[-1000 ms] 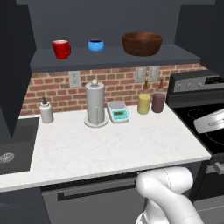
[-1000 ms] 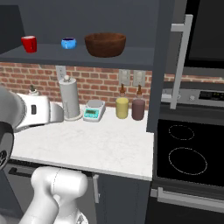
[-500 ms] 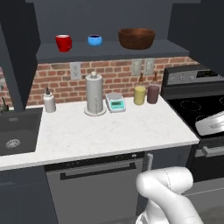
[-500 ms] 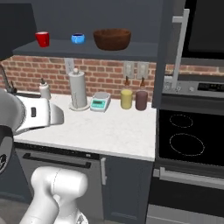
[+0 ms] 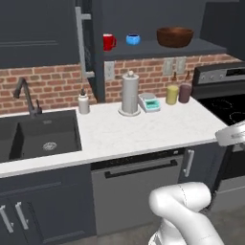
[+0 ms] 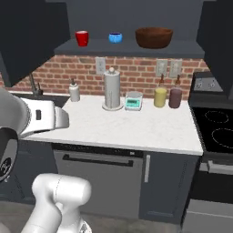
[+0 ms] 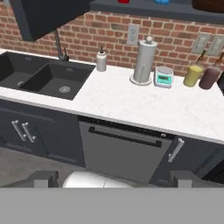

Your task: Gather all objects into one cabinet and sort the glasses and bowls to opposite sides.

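On the long shelf of the open dark-grey cabinet [image 5: 158, 50] stand a red handled mug [image 5: 109, 42], one small glossy blue vessel [image 5: 133, 39] and the wide brown wooden bowl [image 5: 175, 36], left to right. The right base view has the same row: mug [image 6: 82, 38], blue vessel [image 6: 115, 37], bowl [image 6: 154, 37]. A second blue vessel is out of view. The cabinet's tall door with the pale bar handle [image 5: 80, 43] stands open at the shelf's left. In the hand view my gripper [image 7: 113, 180] is open and empty, well back from the counter, fingertips [image 7: 43, 179] far apart.
The white counter [image 5: 143, 134] carries a paper-towel holder [image 5: 129, 93], a small scale [image 5: 150, 102], a yellow jar [image 5: 172, 94], a dark jar [image 5: 184, 93] and a soap bottle [image 5: 83, 103]. A dark sink with faucet [image 5: 40, 134] lies left, a stove [image 6: 218, 129] right, a dishwasher [image 5: 139, 191] below.
The whole picture has shifted: the base has backed away and moved left, bringing the sink and lower cabinets into view. The vessels on the shelf have kept their places.
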